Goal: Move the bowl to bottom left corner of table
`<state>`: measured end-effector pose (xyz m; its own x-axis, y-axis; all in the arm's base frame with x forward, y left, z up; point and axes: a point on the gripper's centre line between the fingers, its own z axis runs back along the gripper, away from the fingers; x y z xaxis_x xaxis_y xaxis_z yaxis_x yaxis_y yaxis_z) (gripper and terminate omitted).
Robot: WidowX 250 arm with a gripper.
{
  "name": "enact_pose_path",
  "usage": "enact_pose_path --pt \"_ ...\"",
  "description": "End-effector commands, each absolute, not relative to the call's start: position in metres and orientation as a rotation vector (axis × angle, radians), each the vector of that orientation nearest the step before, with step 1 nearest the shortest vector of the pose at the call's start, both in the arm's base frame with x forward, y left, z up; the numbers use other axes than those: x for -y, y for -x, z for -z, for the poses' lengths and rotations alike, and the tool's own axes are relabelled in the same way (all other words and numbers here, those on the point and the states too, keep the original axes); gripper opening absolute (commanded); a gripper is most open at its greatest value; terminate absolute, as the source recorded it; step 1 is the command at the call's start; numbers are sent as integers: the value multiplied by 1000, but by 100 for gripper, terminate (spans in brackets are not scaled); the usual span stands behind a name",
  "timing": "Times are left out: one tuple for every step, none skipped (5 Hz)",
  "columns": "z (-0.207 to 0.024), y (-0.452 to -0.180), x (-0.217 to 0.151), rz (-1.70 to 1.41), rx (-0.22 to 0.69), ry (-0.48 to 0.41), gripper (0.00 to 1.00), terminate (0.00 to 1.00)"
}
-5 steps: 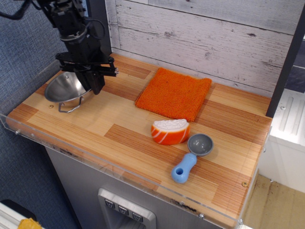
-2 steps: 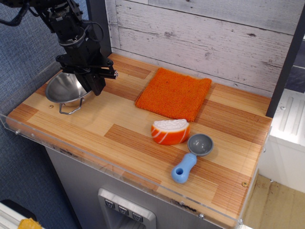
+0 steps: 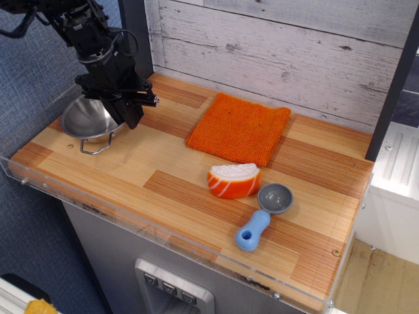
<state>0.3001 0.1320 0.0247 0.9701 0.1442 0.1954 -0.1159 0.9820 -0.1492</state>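
Note:
The shiny steel bowl sits at the left end of the wooden table, near the left acrylic rim. One wire loop handle points toward the front edge. My black gripper comes down from above onto the bowl's right rim, with its fingers closed across that rim. The rim section under the fingers and the second handle are hidden by the gripper.
An orange cloth lies at the back centre. An orange-and-white toy sushi piece and a blue-handled scoop lie toward the front right. A clear acrylic rim runs along the front edge. A plank wall stands behind.
My gripper has shifted slightly left and down, and the bowl has moved with it by a small amount.

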Motion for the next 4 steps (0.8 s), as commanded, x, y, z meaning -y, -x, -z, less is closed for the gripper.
enact_pose_path --pt "18 -274 -135 -178 88 195 0 0" --pt "25 -272 -134 -184 53 219 0 0" --pt "21 -274 -128 -164 63 206 0 0" --pt "16 -279 -119 -155 67 194 0 0"
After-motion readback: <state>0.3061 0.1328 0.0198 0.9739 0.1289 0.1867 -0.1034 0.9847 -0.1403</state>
